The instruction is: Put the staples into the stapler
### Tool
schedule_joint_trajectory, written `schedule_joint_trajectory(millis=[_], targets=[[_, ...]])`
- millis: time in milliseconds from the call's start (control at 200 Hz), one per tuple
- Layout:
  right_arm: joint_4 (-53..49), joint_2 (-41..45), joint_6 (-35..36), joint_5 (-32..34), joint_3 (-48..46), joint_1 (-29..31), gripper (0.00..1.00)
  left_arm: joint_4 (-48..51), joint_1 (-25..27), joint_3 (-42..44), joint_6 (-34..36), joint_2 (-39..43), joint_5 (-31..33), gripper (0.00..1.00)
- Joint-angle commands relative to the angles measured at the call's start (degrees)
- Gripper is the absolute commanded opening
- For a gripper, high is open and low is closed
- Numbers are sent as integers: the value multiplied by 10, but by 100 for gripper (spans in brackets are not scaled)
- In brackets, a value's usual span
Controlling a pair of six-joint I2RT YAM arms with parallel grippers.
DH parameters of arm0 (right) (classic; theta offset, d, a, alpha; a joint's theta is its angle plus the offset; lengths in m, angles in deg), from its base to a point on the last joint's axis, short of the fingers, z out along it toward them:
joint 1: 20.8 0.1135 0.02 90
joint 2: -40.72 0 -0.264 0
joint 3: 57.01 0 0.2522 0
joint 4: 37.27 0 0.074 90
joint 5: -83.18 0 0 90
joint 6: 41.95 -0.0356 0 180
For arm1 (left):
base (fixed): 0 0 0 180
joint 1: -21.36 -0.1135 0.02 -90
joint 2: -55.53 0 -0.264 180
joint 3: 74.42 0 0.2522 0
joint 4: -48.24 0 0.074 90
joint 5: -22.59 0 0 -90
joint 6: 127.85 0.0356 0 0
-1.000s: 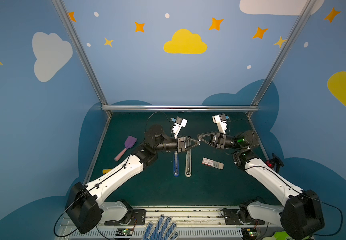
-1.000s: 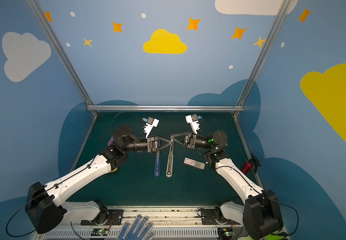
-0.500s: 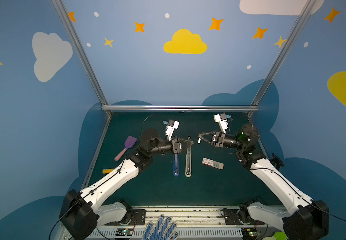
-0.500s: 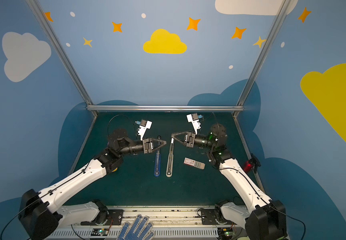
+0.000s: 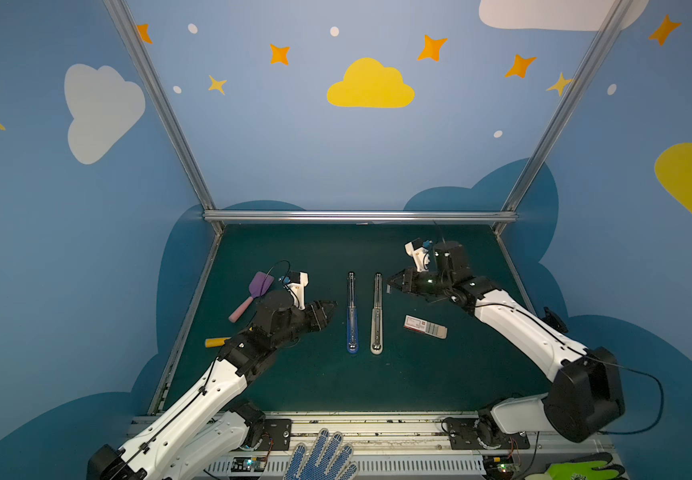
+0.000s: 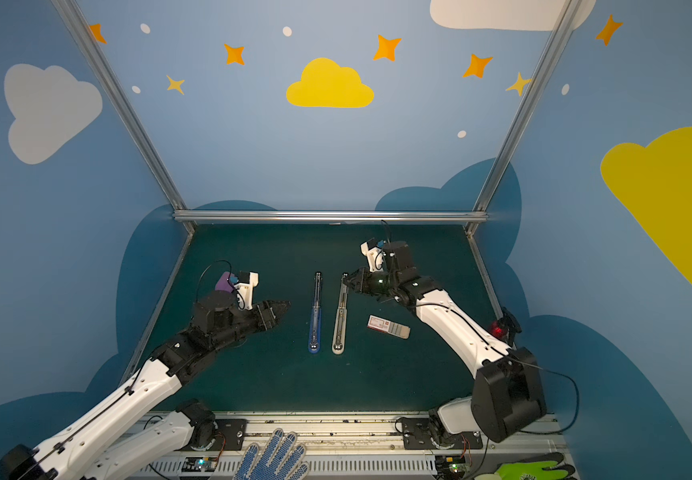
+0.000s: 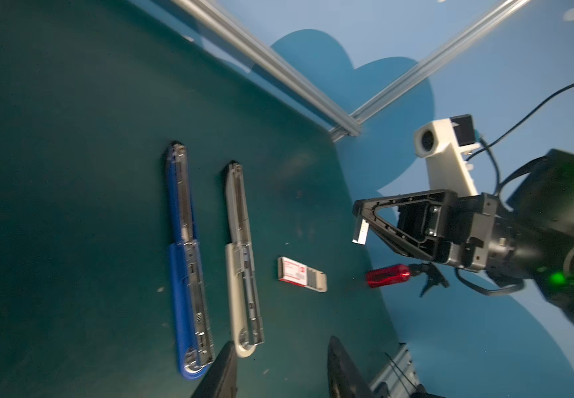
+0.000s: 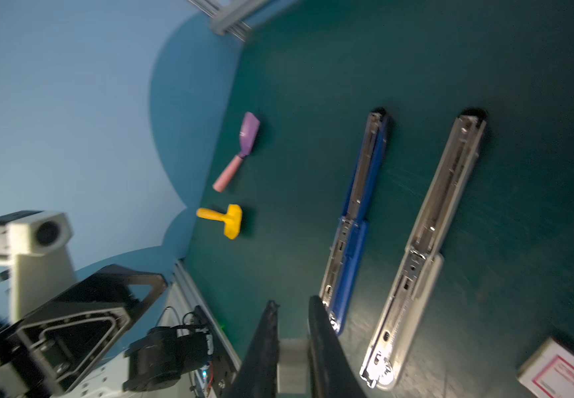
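With twelve o'clock taken as the back wall, the staple box (image 5: 425,326) lies flat on the green mat (image 5: 419,382), its beige tray slid partly out towards four o'clock. It sits just to the three o'clock side of the beige stapler (image 5: 376,313), which lies folded open beside the blue stapler (image 5: 351,313), the two parallel and apart.

The right pincer (image 5: 390,284) hangs above the mat near the beige stapler's far end. Its jaws are nearly closed on a small silvery strip (image 8: 290,361), which pokes out at the fingertip in the left wrist view (image 7: 360,231). The box lies at about five o'clock from it, near but not touching.

The left pincer (image 5: 333,306) hovers at the nine o'clock side of the blue stapler, its jaws partly apart and gripping nothing. From there the box lies at about three o'clock, beyond both staplers.
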Motion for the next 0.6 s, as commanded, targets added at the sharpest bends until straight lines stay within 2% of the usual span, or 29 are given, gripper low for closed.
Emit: schedule_joint_trajectory(millis=[0, 165, 341, 591], targets=[[-75, -42, 6, 118, 43, 25, 17, 51, 0, 15, 7, 6, 49, 42], [-128, -126, -25, 200, 102, 58, 17, 54, -1, 35, 2, 3, 59, 42], [-272, -230, -79, 243, 223, 75, 17, 46, 1, 48, -10, -3, 57, 42], [-245, -250, -125, 298, 207, 104, 17, 35, 2, 57, -21, -17, 43, 42]])
